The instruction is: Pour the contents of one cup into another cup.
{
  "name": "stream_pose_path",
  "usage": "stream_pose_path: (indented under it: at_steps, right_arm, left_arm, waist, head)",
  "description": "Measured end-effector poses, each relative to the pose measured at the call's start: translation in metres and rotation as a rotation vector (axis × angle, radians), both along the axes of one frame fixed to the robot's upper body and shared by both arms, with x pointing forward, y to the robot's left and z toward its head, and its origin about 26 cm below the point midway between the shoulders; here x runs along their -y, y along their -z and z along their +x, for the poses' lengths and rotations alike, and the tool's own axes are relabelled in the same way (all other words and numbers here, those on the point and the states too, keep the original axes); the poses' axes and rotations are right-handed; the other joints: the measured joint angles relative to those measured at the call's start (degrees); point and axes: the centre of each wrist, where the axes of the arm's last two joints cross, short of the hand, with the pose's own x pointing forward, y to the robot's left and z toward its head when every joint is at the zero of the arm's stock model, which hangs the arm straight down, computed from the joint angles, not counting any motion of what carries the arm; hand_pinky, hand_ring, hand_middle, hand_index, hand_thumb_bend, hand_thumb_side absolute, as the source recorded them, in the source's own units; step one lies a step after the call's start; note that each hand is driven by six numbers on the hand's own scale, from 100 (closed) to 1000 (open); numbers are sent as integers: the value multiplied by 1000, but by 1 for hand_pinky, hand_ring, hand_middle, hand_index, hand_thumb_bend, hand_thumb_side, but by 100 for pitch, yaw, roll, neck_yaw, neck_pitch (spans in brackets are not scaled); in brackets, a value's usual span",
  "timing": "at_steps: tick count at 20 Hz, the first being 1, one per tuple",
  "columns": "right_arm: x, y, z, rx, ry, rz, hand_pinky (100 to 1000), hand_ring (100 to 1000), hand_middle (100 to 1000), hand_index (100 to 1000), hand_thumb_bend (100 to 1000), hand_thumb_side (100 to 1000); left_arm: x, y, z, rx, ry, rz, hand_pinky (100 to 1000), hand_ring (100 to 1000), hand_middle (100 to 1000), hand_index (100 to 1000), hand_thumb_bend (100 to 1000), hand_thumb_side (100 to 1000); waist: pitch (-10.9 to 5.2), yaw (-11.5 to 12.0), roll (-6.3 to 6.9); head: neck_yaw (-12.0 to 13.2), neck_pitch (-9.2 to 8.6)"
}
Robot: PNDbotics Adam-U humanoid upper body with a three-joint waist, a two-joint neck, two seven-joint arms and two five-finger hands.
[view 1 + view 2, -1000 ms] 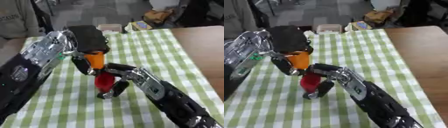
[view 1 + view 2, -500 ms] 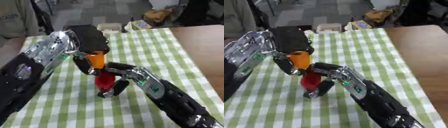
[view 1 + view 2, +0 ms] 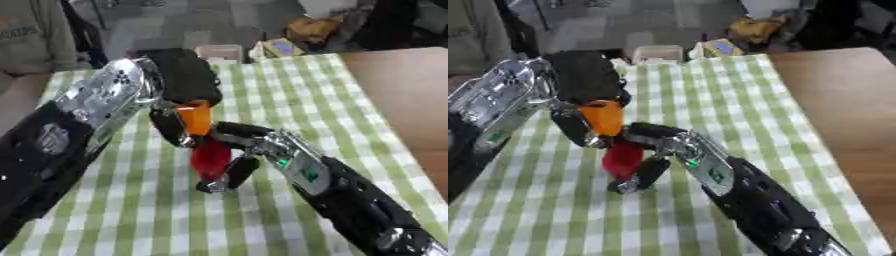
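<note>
The right robot hand (image 3: pixel 234 155) curls its fingers and thumb around a red cup (image 3: pixel 211 157), holding it upright just above the green-and-white checked cloth (image 3: pixel 289 95) that covers the worktop (image 3: pixel 398 95). Its black-and-silver forearm enters from the lower right corner and runs up toward the middle of the view.

Just behind and above, the left robot hand (image 3: pixel 179 107) closes its fingers around an orange cup (image 3: pixel 195 117), tilted so that its lower end points down at the red cup. The two cups sit very close together, the orange one directly over the mouth of the red one; whether they touch cannot be told. What is in either cup cannot be made out. The left arm, silver at the wrist and black below, comes in from the lower left and fills that side of the picture.

To the right of the cloth, the bare brown worktop shows. At the far edge of the cloth stands a small pale box (image 3: pixel 219 51), and beside it lies a yellow packet with a blue patch (image 3: pixel 278 47). Beyond the worktop is a grey floor with a tan bundle (image 3: pixel 319 27) lying on it. A person in a grey-brown top (image 3: pixel 31 35) stands at the far left edge, clear of the cups.
</note>
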Motion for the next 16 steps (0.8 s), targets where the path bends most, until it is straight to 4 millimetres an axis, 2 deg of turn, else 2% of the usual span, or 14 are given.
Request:
stream_pose_path:
  at_steps: [16]
  right_arm:
    - [1, 15, 2, -11, 8, -44, 556, 496, 439, 621, 248, 272]
  left_arm:
    - [8, 15, 9, 8, 3, 54, 156, 120, 118, 640, 100, 589]
  waist:
    - [-12, -39, 19]
  head:
    - [52, 53]
